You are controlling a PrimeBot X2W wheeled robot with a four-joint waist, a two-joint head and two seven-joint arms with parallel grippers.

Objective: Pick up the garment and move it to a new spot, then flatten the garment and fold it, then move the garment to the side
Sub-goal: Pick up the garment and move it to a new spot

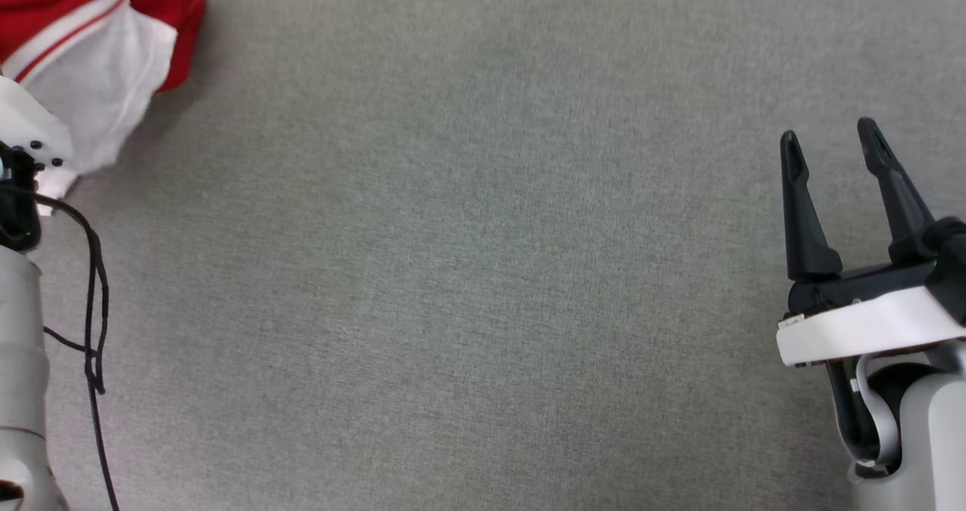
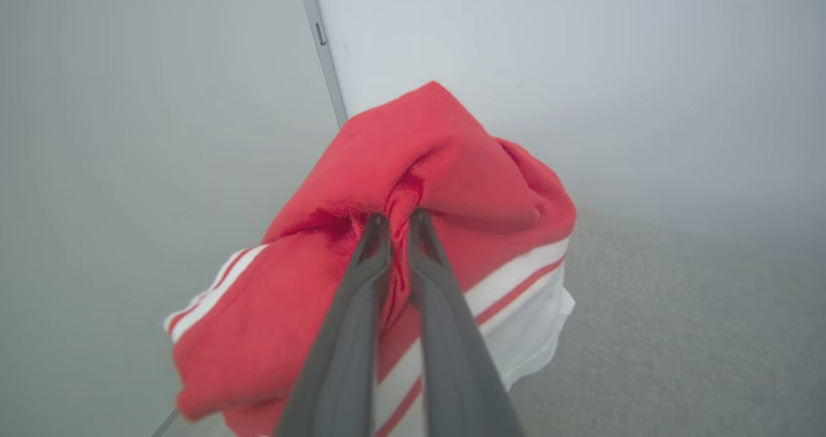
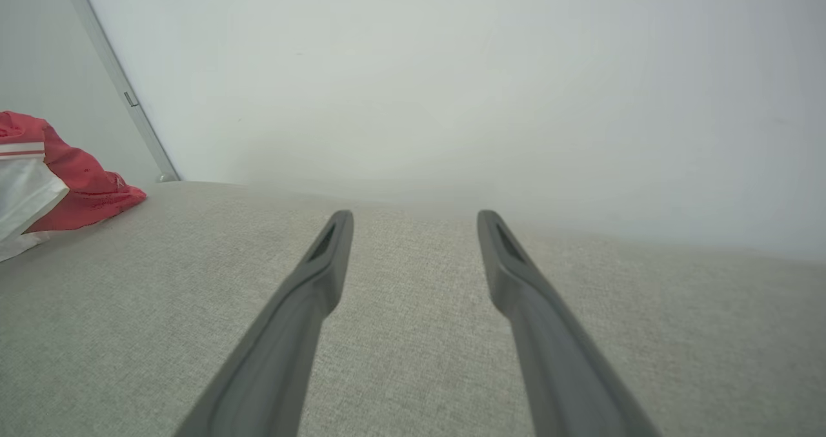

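The first step was in hand: the pick-up. The left gripper (image 2: pixel 399 221) had its fingers pinched almost together on a bunched fold of red cloth high on the garment (image 2: pixel 452 166), which was crumpled at the far left corner of the grey desk (image 1: pixel 483 269), close to the pale wall (image 3: pixel 452 69). A white sleeve and striped trim hung below the grip. From the right wrist view its lower edge seemed to rest on the desk, but I judged it gripped and already being lifted. The right gripper (image 1: pixel 829 133) stood wide open and empty at the near right, well apart from the garment. The next move likely called for the lift to go high enough that the thin, slack cloth would not drag, then a carry toward the bare middle of the desk — where there was room to spread it, with the right gripper free to help.
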